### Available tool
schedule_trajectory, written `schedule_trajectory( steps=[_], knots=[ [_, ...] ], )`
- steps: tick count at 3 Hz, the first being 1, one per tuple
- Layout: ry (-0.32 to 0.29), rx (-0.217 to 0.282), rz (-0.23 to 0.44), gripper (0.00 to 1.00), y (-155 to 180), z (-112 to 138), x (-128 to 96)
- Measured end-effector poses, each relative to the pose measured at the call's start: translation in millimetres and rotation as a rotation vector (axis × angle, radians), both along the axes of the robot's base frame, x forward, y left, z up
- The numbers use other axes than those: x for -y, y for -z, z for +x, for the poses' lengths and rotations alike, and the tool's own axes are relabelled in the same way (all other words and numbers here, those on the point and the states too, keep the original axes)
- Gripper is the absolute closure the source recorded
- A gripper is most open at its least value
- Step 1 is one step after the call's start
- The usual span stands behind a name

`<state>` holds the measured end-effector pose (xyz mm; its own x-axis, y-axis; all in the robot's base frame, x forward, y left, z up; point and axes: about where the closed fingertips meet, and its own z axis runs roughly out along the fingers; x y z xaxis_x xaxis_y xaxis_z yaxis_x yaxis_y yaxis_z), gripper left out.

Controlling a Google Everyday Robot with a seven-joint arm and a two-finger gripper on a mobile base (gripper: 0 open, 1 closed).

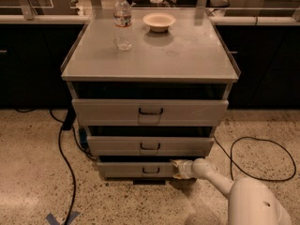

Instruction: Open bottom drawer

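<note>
Sitting at right end of bottom drawer (126,170) front: gripper (178,169), on white arm (213,175) coming in from lower right. Gripper appears to meet panel edge. About half open and closing; whether anything is held: cannot tell. Drawer's dark handle (151,170) just left of gripper, apart from it. Dark gap above drawer front. Middle drawer (117,146) just above gripper, top drawer (108,111) higher. Far above, on cabinet top (187,55): water bottle (123,22) up-left, bowl (159,21) slightly left. Black cable (262,172) looped on floor to right of gripper.
</note>
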<state>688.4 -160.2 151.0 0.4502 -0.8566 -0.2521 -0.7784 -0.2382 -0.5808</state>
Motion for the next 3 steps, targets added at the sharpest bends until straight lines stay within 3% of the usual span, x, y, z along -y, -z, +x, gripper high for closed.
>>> schedule_trajectory(
  steps=[2,3],
  knots=[
    [0.0,0.0,0.0,0.92,0.0,0.0,-0.1],
    [0.0,0.0,0.0,1.0,0.1,0.0,-0.1]
  ],
)
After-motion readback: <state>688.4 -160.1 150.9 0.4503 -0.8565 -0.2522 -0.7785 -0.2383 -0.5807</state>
